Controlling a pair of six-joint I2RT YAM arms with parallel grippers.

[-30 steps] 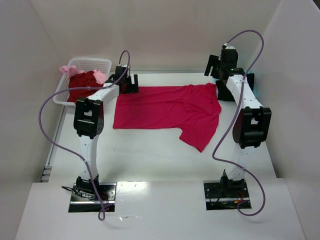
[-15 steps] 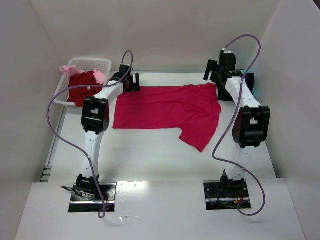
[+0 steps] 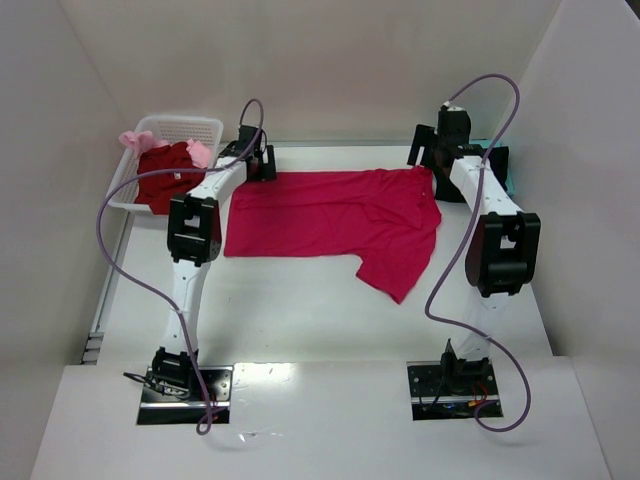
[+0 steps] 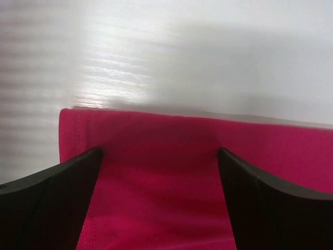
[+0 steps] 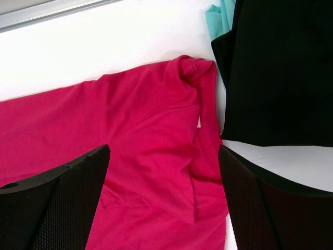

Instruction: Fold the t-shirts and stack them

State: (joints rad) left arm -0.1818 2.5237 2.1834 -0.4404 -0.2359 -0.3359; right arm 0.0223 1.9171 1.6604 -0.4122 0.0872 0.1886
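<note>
White arms [image 3: 183, 300], black joints [image 3: 190, 230], purple cables [image 3: 100, 222]

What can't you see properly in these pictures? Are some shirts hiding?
- Right wrist view: the black shirt and teal shirt run off the picture's edge. In the top view the right arm mostly covers them.
- Top view: the basket wall hides whatever lies under the dark red shirt and pale pink shirt.
- Left wrist view: only a corner of the bright pink shirt shows; the edges cut off the rest.
</note>
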